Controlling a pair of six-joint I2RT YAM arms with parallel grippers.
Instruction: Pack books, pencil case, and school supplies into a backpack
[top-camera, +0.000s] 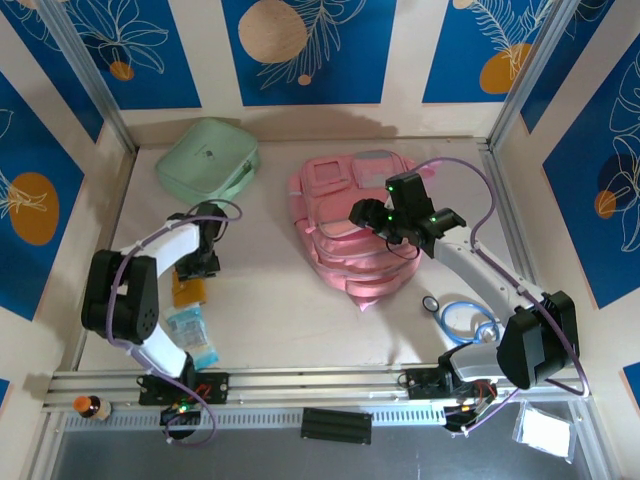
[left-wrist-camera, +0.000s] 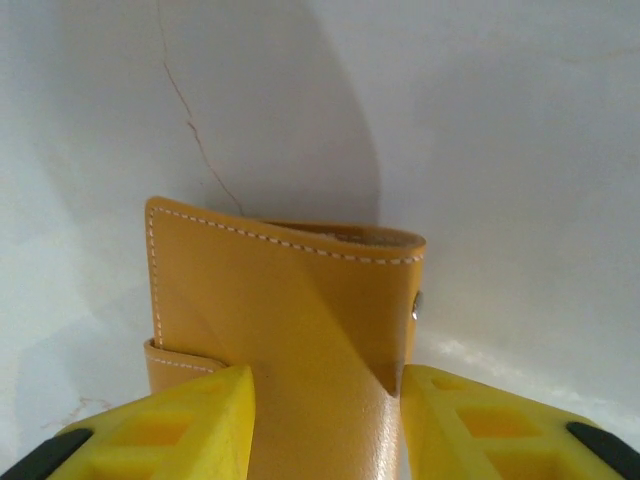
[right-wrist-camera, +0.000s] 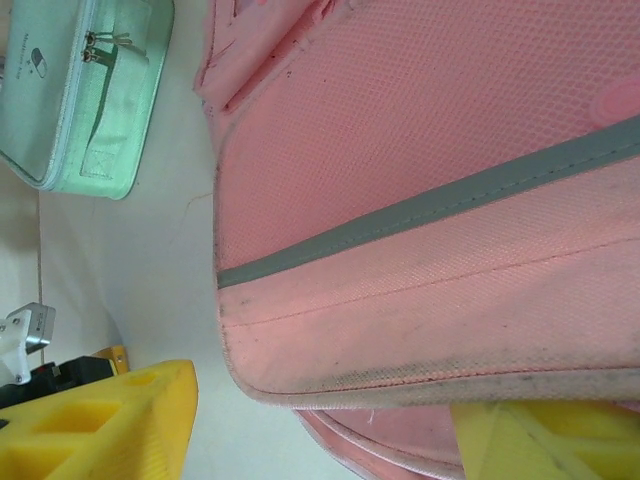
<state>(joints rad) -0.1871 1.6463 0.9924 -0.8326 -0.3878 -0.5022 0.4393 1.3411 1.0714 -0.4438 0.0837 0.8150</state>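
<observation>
The pencil case (left-wrist-camera: 290, 300), a tan leather pouch with white stitching, lies at the left of the table (top-camera: 190, 292). My left gripper (top-camera: 200, 268) is down on it. Its yellow fingers (left-wrist-camera: 200, 420) are open over the pouch, the left one over its face and the right one at its edge. The pink backpack (top-camera: 350, 225) lies flat in the middle. My right gripper (top-camera: 372, 215) hovers over it, open (right-wrist-camera: 325, 400). One finger (right-wrist-camera: 120, 420) is off the backpack's edge (right-wrist-camera: 400, 300); the other (right-wrist-camera: 540, 440) sits under the flap's rim. The books are out of view.
A mint-green square zip case (top-camera: 207, 158) (right-wrist-camera: 80, 100) lies at the back left. A clear packet with teal contents (top-camera: 190, 335) sits near the left arm's base. A blue ring (top-camera: 465, 315) and a small ring (top-camera: 430, 303) lie at the right front.
</observation>
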